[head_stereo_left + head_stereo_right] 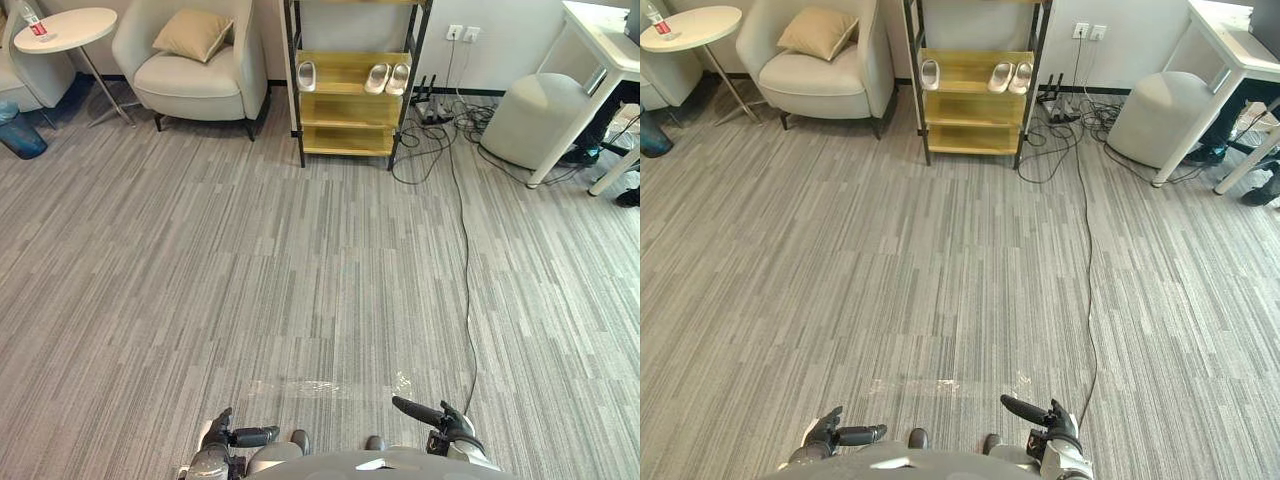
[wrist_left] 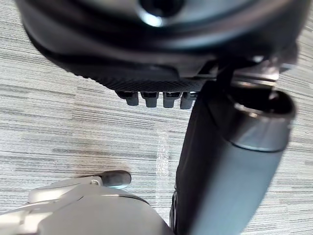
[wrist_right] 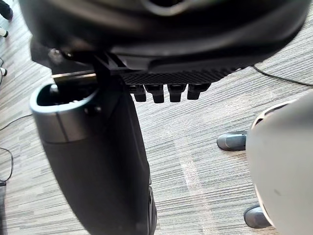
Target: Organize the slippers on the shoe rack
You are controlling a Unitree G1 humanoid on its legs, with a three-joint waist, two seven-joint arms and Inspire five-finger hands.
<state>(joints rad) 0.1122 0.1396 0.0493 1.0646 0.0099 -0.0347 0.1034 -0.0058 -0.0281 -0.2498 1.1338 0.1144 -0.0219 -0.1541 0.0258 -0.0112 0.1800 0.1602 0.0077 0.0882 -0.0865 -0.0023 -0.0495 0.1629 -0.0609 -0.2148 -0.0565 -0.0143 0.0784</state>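
Distance is what the coming move turns on. At the near left, the left hand (image 1: 222, 436) is held low over the carpeted floor (image 1: 300, 280), its fingers loosely straight and its thumb stuck out, with nothing gripped. Well ahead, against the far wall, the shoe rack (image 1: 296, 90) is seen, and three slippers are found on its upper yellow shelf (image 1: 345, 68). A single slipper (image 1: 307, 75) is placed toward the shelf's left end, well apart from a pair of slippers (image 1: 388, 78) set close side by side toward the right end. Each slipper is laid with its long axis running front to back on the shelf, in line with the robot's view. At the near right, the right hand (image 1: 447, 422) is likewise held low, relaxed and empty. The rack is placed roughly midway ahead between the two hands, so neither arm is judged clearly nearer. The single slipper lies more to the left hand's side, the pair more to the right's. Nothing is judged reachable from here, so the open floor would have to be crossed first.
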